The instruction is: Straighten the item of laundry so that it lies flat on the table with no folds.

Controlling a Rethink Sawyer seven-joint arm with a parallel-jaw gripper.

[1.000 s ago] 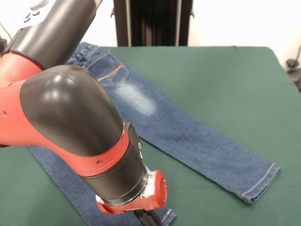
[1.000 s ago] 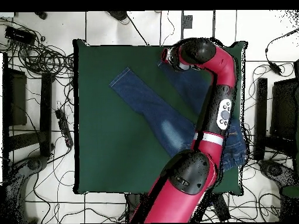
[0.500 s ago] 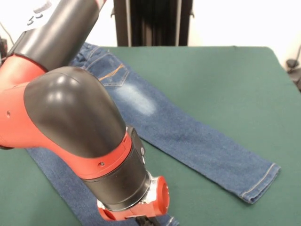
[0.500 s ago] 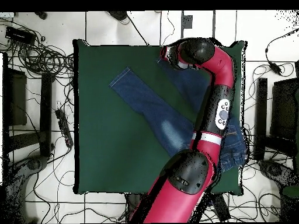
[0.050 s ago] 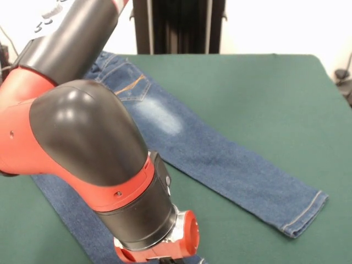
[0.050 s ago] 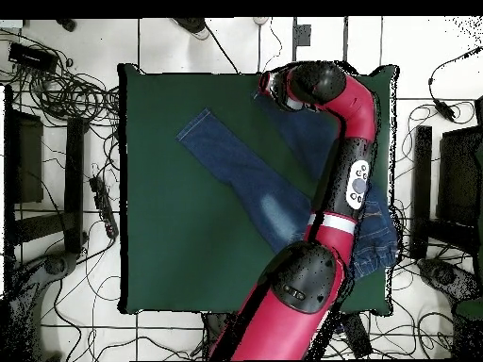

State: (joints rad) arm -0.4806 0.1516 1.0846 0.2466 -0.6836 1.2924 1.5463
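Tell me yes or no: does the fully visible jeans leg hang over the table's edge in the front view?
No. The jeans leg ends at its stitched hem on the green table, with bare cloth all round it.

Red and black arm [image 6: 351, 170] stretched forward, wrist bent downward, end effector [image 6: 268, 91] low, fingers hidden.

In the front view the arm [image 5: 82, 143] covers most of one leg of the jeans [image 5: 220, 162] and part of the waistband, and the gripper is cut off by the bottom edge. In the overhead view the arm [image 6: 351, 141] overlies that leg along the table's [image 6: 189, 273] right edge; the gripper's state cannot be made out.
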